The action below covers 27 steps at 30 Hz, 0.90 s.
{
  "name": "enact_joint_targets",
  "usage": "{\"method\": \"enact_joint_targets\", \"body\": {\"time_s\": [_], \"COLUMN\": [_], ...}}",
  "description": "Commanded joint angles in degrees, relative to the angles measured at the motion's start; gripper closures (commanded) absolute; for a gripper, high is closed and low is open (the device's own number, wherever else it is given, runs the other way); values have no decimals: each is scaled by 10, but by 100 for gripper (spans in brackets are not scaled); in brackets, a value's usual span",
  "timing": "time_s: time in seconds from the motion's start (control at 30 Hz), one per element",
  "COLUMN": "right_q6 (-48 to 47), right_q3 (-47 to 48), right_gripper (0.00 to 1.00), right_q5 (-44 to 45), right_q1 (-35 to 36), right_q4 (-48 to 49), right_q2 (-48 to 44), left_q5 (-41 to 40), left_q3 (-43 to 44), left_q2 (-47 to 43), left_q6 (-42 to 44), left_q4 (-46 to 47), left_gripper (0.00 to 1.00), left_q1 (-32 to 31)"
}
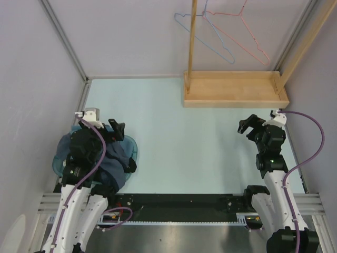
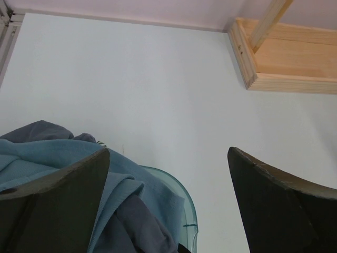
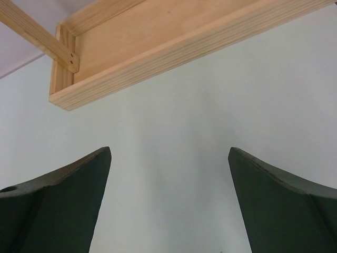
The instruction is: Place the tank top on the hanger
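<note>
Overhead view of a pale table (image 1: 184, 147) with two robot arms at the bottom edge. The tank top (image 2: 37, 158), a soft teal-blue fabric, lies crumpled at lower left of the frame in a clear-rimmed basket (image 1: 133, 147), tangled with darker navy clothes (image 2: 137, 221). It looks light, limp and likely to drape and slide, so a shoulder strap or the neck edge would be the best hold, but neither can be made out in the heap. The left gripper (image 2: 168, 153) hovers above the basket, jaws spread wide with nothing between them. The right gripper (image 3: 168, 150), at right of the frame, is also spread wide and empty, above bare table. The hanger (image 1: 213, 42), thin light-blue wire, hangs at top centre, well apart from the basket, beside a pink hanger (image 1: 253, 39) that crosses it. A wooden post (image 1: 192, 37) stands at the left part of the blue one, rising from a wooden tray base (image 1: 234, 95). The navy clothes may lift along with the top.
</note>
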Motion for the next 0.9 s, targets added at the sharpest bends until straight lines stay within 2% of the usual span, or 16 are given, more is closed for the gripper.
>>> {"method": "enact_joint_targets", "body": {"time_s": [0.0, 0.23, 0.37, 0.4, 0.5, 0.53, 0.63, 0.7, 0.77, 0.87], "right_q6": [-2, 1, 2, 2, 2, 3, 4, 4, 5, 9], "right_q3": [23, 24, 26, 28, 33, 33, 34, 38, 39, 35], "right_gripper": [0, 0, 0, 0, 1, 0, 0, 0, 0, 0], "right_q5": [7, 12, 21, 24, 30, 29, 31, 31, 30, 30], "right_q1": [-1, -1, -1, -1, -1, -1, -1, -1, -1, -2], "right_q4": [2, 1, -3, -4, -13, -15, -14, -16, -18, -14], "right_q2": [-2, 6, 9, 9, 9, 9, 11, 12, 13, 16], "left_q5": [-47, -91, -186, -259, -394, -404, -396, -390, -353, -273], "left_q3": [6, 10, 21, 24, 33, 27, 11, 8, 0, -3], "left_q2": [5, 24, 47, 52, 66, 65, 51, 38, 31, 35], "left_q6": [-8, -1, -9, -21, -68, -70, -82, -97, -95, -81], "left_q4": [2, -26, -65, -78, -124, -127, -125, -136, -138, -129], "left_gripper": [0, 1, 1, 1, 1, 1, 1, 1, 1, 1], "left_q1": [4, 4, 4, 4, 4, 4, 16, 57, 110, 133]}}
